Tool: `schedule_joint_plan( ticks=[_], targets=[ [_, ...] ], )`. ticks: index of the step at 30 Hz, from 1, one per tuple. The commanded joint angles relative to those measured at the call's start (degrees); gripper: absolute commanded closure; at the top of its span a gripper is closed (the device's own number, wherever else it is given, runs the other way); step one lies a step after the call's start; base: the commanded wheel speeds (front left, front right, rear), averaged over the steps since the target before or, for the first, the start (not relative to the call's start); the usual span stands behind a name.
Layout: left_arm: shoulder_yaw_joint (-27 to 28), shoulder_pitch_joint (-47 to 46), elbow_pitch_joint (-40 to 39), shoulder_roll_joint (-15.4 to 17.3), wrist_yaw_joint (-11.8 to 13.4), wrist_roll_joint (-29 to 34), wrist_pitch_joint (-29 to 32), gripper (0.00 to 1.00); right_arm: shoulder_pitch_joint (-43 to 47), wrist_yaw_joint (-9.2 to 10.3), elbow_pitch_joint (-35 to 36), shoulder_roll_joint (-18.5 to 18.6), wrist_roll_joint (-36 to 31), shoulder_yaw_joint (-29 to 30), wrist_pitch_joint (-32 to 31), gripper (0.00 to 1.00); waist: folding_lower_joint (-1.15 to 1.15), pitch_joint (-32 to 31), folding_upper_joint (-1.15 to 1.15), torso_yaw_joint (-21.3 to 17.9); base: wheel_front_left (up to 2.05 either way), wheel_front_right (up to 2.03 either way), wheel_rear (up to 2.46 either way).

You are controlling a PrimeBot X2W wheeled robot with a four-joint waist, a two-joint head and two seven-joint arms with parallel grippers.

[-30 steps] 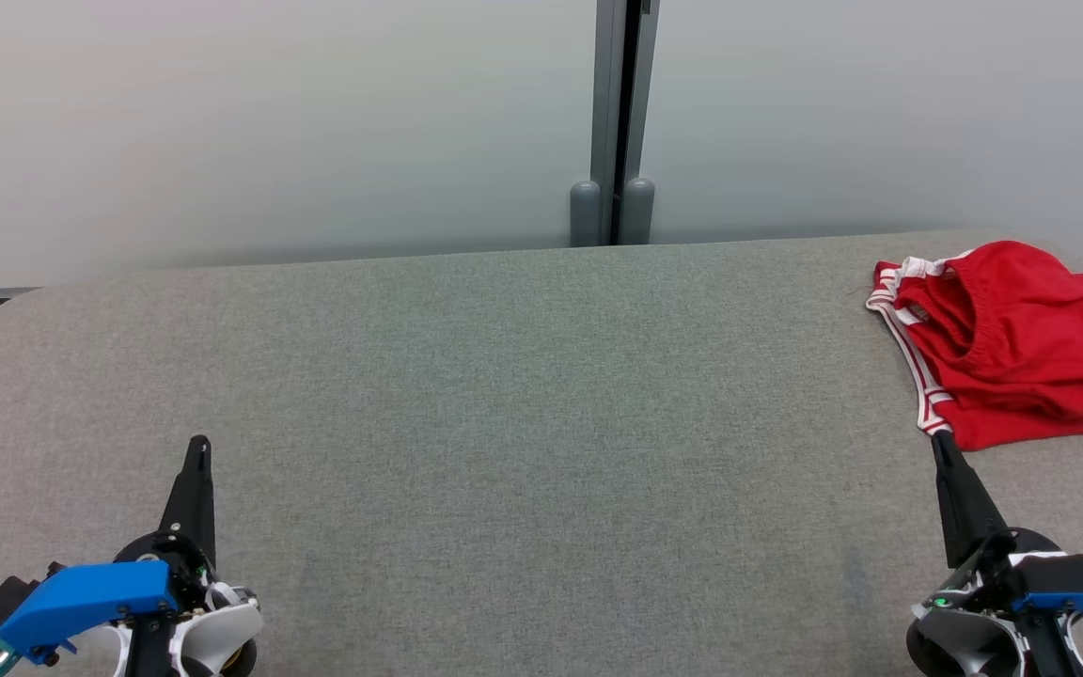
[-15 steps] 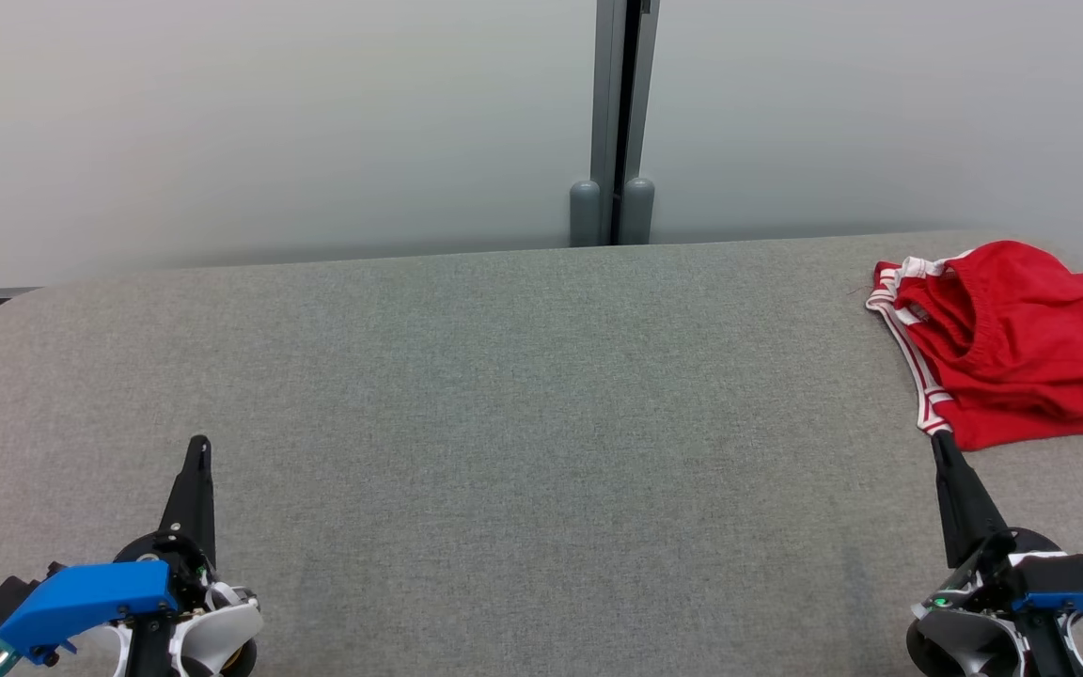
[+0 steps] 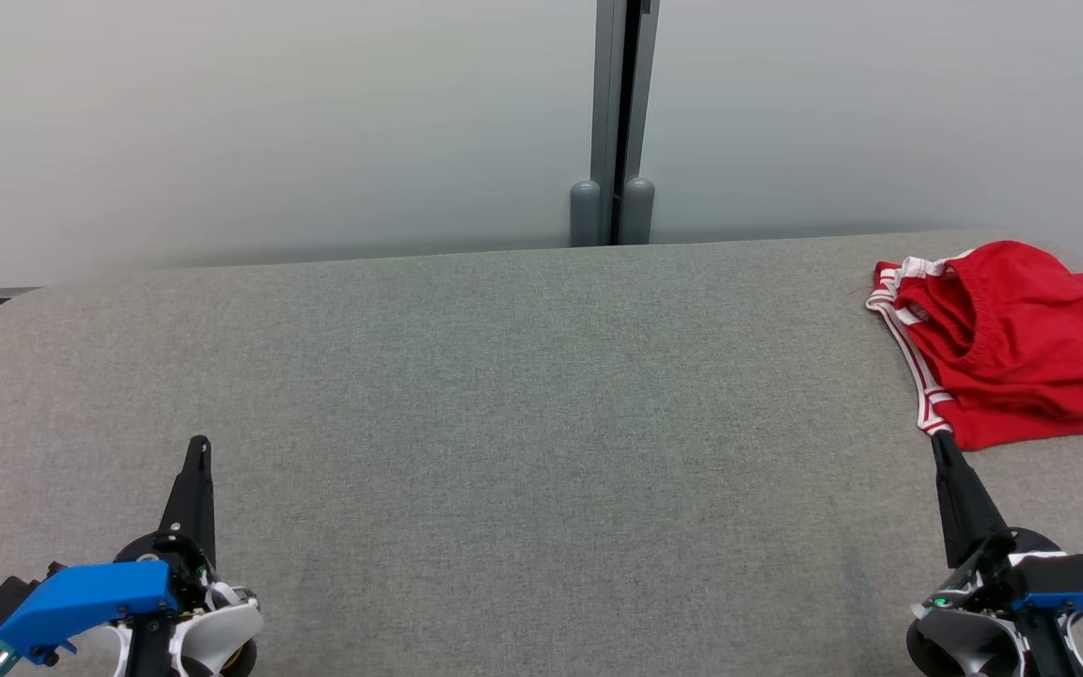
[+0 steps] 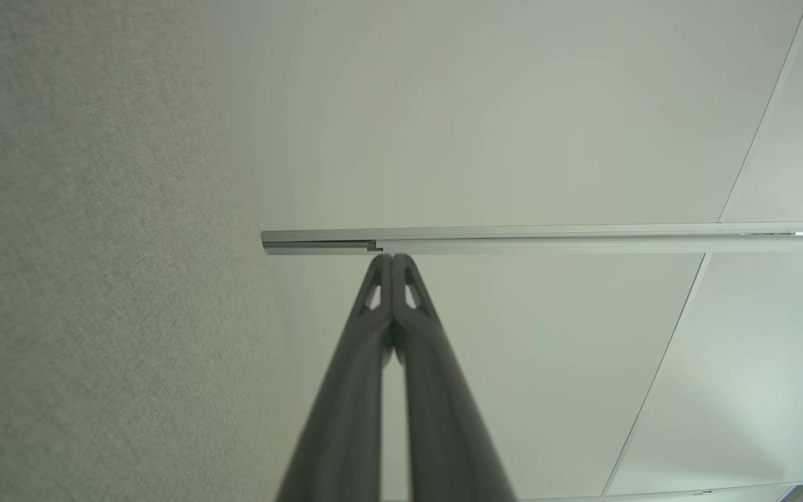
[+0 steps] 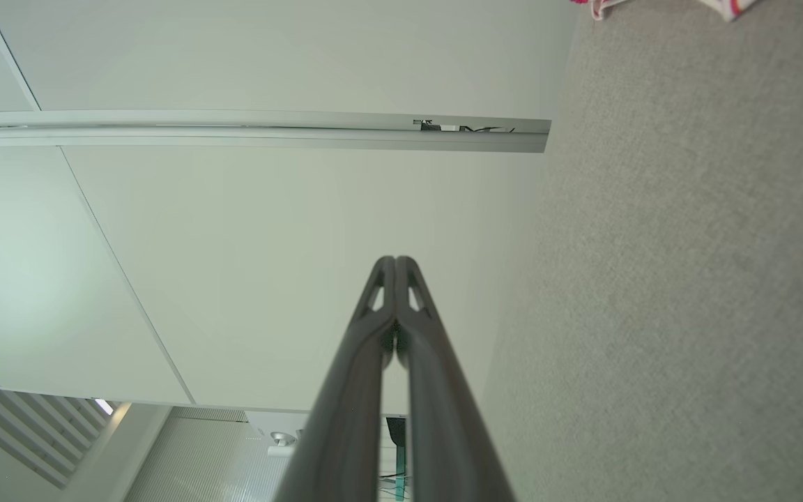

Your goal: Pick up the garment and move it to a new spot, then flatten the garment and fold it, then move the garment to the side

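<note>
Head view: a grey fabric tabletop (image 3: 541,423) ran wide before a pale wall (image 3: 269,122). The garment (image 3: 1012,343), red with white striped trim, lay at the tabletop's far right corner in loose layers, its right part running out of the picture. The left claw (image 3: 197,447) rested near the near left corner, fingers pressed together and holding nothing. The right claw (image 3: 939,442) rested near the near right corner, also pressed together and empty, its tip just short of the garment's striped near hem.

Left wrist view: we saw the two dark fingers meeting at their tips, with bare tabletop on one side and wall beyond.

Right wrist view: the fingers again met at their tips. A scrap of the garment (image 5: 600,7) showed at the top edge, well apart from them.

We judged the scene fit both a heap waiting to be lifted and a folded piece already set aside, so we named no step.

The risks as we saw them:
- The garment sat close to the tabletop's edge. A sideways push or drag could slide it off.
- The right claw's closed tip pointed at the hem. Any forward drift could bunch the cloth or spoil its layers.
- A pinch catching only the top layer would let the rest fall open.
</note>
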State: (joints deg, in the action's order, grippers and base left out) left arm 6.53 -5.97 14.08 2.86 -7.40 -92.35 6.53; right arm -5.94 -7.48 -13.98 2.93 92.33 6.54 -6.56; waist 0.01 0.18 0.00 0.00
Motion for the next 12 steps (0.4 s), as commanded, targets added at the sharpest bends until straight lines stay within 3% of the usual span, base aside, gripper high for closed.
schedule_joint_plan(
  ticks=[1,12],
  targets=[
    [0.1,-0.6,0.0,0.0,-0.3,-0.1,0.2,1.00,-0.6,-0.02,-0.1,-0.1,0.1,0.1,-0.2,1.00,-0.01,0.0,0.00,0.0,0.00,0.00,0.00],
    [0.1,-0.6,0.0,0.0,-0.3,-0.1,0.2,1.00,-0.6,-0.02,-0.1,-0.1,0.1,0.1,-0.2,1.00,-0.01,0.0,0.00,0.0,0.00,0.00,0.00]
  ],
)
